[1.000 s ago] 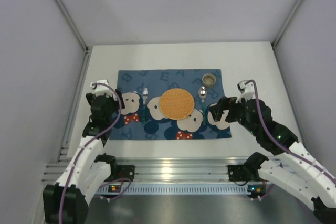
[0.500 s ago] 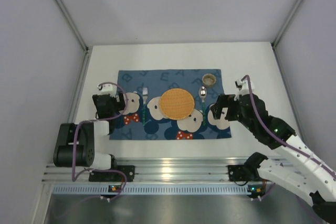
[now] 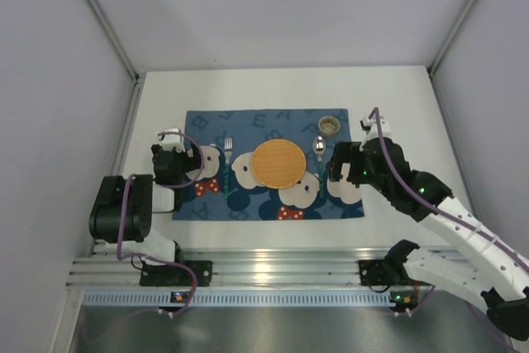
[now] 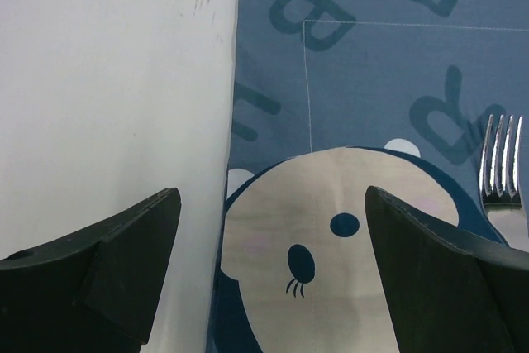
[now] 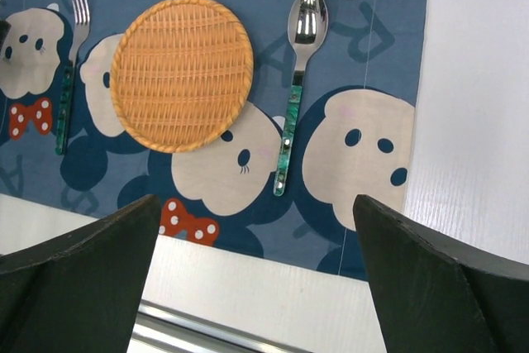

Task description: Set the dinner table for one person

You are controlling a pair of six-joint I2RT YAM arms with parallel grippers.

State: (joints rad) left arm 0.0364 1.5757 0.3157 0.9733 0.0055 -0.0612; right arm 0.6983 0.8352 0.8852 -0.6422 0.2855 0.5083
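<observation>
The white dinner table [image 3: 248,88] carries a dark blue bear-print mat [image 3: 264,126]. On the mat lie a round wicker plate [image 3: 277,163], a fork [image 3: 228,163] to its left, a green-handled spoon [image 3: 319,159] to its right and a small beige cup [image 3: 330,125] at the far right corner. My left gripper [image 3: 188,169] is open and empty over the mat's left edge [image 4: 231,163], with the fork's tines [image 4: 501,163] to its right. My right gripper [image 5: 256,204] is open and empty above the mat's near right part, looking down on the plate [image 5: 182,72] and spoon [image 5: 297,72].
Aluminium rails [image 3: 264,266] run along the table's near edge. Grey walls enclose the table on the left, right and far sides. Bare white tabletop [image 5: 479,121] lies right of the mat.
My left arm has folded down toward the near rail, its gripper staying at the mat's left edge. My right gripper has hardly moved.
</observation>
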